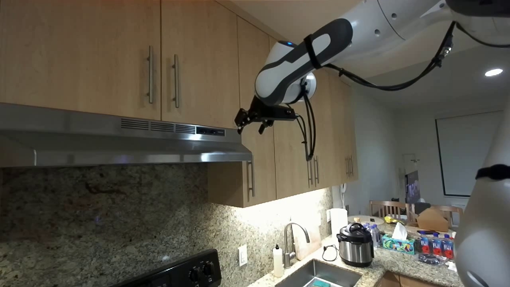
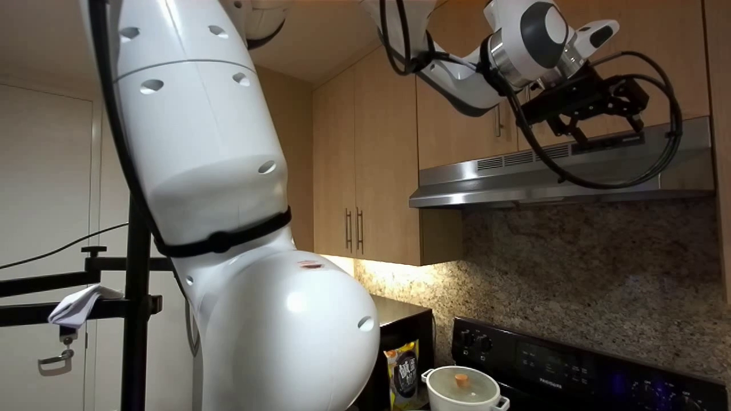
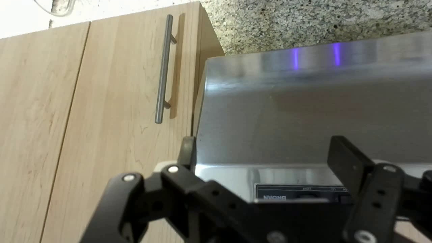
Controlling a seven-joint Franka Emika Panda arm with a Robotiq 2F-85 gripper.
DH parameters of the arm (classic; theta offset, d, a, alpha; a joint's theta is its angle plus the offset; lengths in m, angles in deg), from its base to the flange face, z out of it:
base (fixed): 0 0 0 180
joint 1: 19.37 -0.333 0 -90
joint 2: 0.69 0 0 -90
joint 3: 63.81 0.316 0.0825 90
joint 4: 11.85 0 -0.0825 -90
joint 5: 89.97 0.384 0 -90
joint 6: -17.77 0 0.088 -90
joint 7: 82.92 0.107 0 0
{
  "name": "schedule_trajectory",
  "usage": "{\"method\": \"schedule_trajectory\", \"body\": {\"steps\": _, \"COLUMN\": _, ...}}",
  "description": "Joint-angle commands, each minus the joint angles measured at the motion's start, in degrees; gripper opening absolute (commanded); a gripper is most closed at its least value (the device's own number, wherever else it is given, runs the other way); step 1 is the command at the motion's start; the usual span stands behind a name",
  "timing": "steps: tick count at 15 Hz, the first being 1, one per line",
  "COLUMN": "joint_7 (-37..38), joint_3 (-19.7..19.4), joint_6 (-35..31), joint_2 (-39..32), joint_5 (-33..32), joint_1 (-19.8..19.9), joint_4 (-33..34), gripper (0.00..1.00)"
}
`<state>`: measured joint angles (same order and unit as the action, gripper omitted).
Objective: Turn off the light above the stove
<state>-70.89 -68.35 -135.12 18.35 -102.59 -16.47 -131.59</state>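
Note:
A stainless range hood [image 1: 99,139] hangs above the black stove panel [image 2: 559,365] and also shows in the other views [image 2: 485,181] [image 3: 287,111]. Its dark control panel [image 1: 210,131] is on the upper front face. In the wrist view the panel [image 3: 283,192] appears upside down; the switch under the "LIGHT" label [image 3: 307,196] is partly hidden by the gripper body. My gripper [image 3: 264,148] is open and empty, with fingers wide apart before the hood front. It shows in both exterior views [image 1: 252,128] [image 2: 609,132]. The hood's lamp is out of view; the backsplash below looks dim.
Wooden cabinets [image 1: 199,59] with bar handles stand above and beside the hood. A wall cabinet [image 3: 128,84] adjoins its end. Cables [image 2: 599,185] loop from the wrist. A white pot [image 2: 460,394] stands on the stove; a sink [image 1: 318,275] is beyond.

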Motion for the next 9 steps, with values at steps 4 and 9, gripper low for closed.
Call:
{"method": "schedule_trajectory", "body": {"steps": 4, "joint_7": -3.71, "joint_3": -1.69, "joint_6": -2.37, "joint_2": 6.49, "joint_5": 8.17, "joint_1": 1.0, "joint_4": -6.88, "gripper": 1.0}}
{"method": "schedule_trajectory", "body": {"steps": 9, "joint_7": -5.64, "joint_3": -3.24, "joint_6": -0.02, "joint_2": 10.8, "joint_5": 12.97, "joint_1": -0.53, "joint_4": -12.53, "gripper": 1.0}}
